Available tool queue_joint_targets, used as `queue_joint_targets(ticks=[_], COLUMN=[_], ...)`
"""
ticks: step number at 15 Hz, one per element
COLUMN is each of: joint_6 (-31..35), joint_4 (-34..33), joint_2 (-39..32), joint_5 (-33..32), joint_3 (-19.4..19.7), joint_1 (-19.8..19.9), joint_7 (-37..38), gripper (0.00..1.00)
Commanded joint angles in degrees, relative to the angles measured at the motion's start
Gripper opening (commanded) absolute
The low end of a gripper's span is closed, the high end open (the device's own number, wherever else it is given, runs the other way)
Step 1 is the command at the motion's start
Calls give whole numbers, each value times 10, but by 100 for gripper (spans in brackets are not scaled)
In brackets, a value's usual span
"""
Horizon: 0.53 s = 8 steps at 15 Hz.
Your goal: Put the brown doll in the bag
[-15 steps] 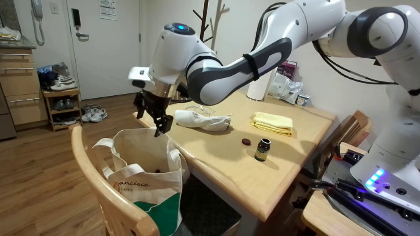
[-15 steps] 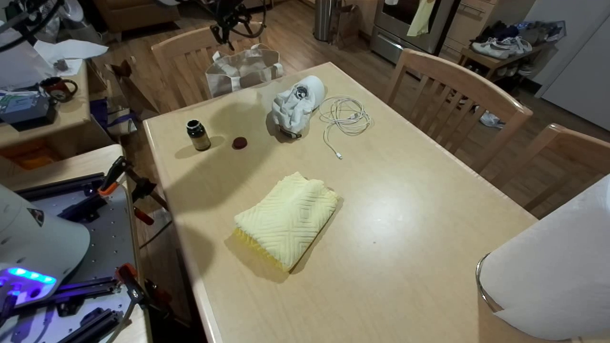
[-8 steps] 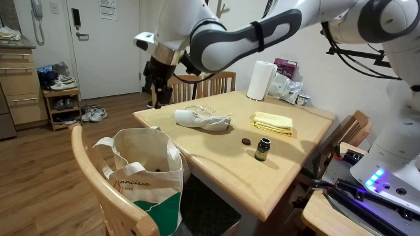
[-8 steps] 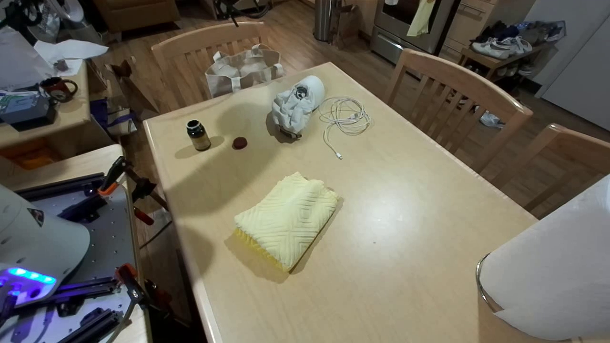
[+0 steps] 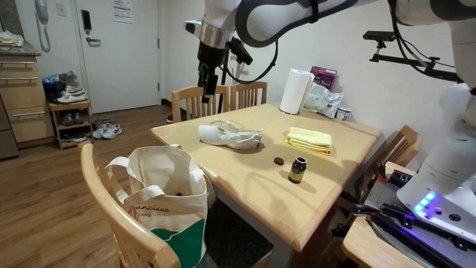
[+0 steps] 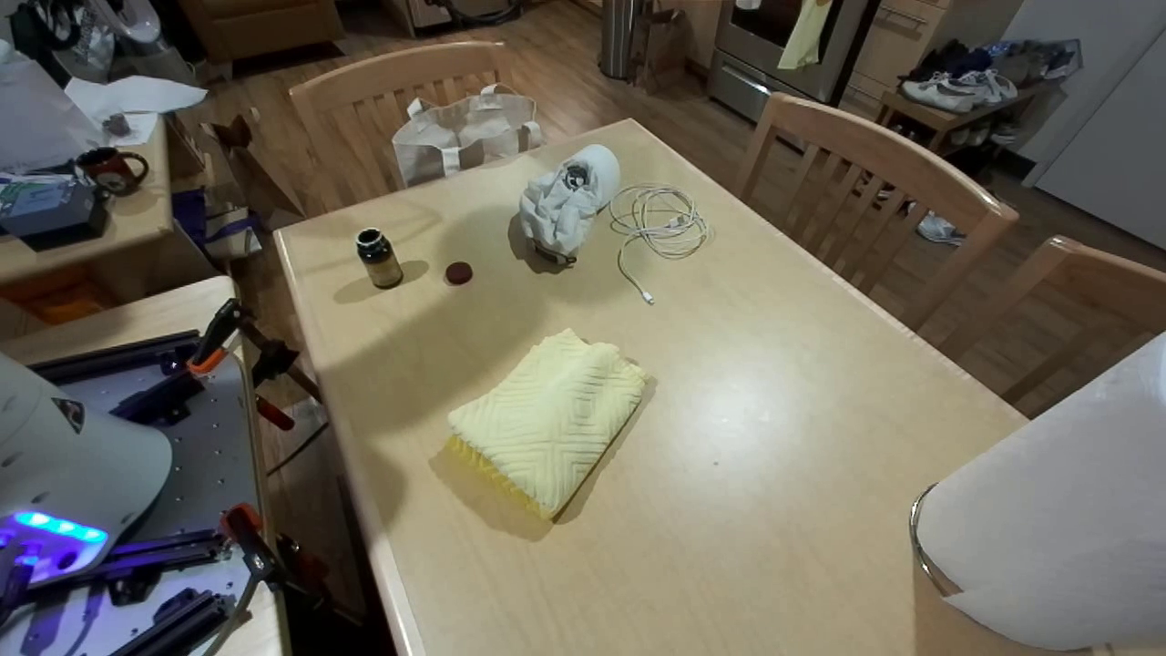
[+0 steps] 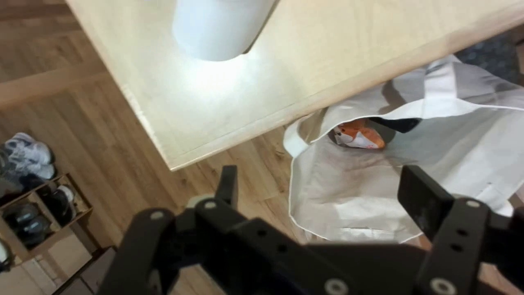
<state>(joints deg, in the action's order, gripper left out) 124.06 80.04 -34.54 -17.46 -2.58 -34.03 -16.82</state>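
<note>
Wide apart the jaws were spread in the wrist view! Past the gripper (image 7: 322, 184), the tote bag (image 7: 335, 205) was seen from above, its mouth gaping just beside the table (image 7: 184, 119). Inside it, an orange-and-white item (image 7: 362, 133) and a dark item (image 7: 401, 124) were picked out; whether either was the brown doll could not be told.

Over to an exterior view, and the gripper was held higher than the table, well apart from the tote bag (lettering and a green patch shown on its side), which was stood upright between the backrest of a chair (image 5: 90, 163) and the table. A dark bottle (image 5: 297, 171), neck open, was stood on the table, a maroon cap (image 5: 279, 161) near it.

Then, in an exterior view, a yellow cloth (image 6: 556, 419) was seen folded, and a white cable (image 6: 669, 221) was coiled beside a crumpled white bundle (image 6: 557, 210).
</note>
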Motion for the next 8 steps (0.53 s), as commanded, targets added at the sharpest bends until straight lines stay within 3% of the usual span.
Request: queue_joint_targets(ticks=[1,2,4,5,8], joint_6=[-3,-12,-6,-7,-6], joint_4=[93,103,136,82,107], joint_2=[58,63,77,37,51], joint_5=[92,95,127,85,101], joint_3=[-31,-68,-88,-85,-97], joint_1=[31,63,84,75,90], joint_7=[7,25,54,36,48], gripper=[100,100,100,100,100])
